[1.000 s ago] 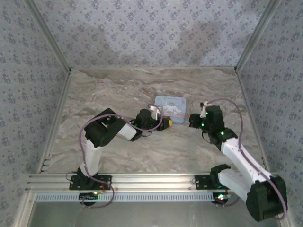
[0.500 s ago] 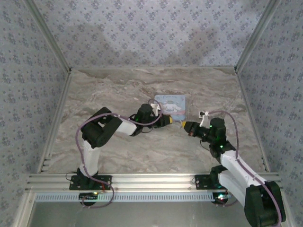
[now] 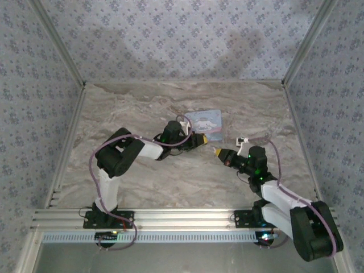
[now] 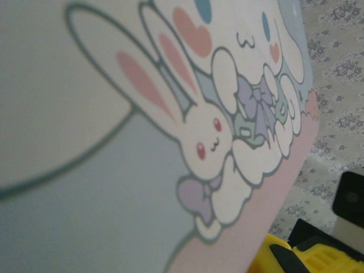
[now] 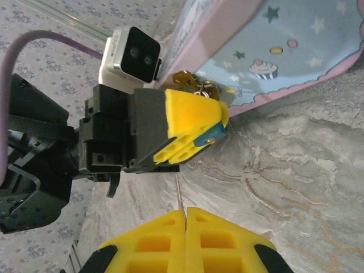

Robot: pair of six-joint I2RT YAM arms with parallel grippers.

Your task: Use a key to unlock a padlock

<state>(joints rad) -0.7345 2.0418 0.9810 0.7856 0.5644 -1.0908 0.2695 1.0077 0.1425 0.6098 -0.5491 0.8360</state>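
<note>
Swinging inward since a second before, the right hand had drawn near the left hand, tips facing but apart. The left hand clenched the small bluish padlock beside the cartoon tin on the bench. The right hand was clamped on a thin key, seen edge-on.
</note>
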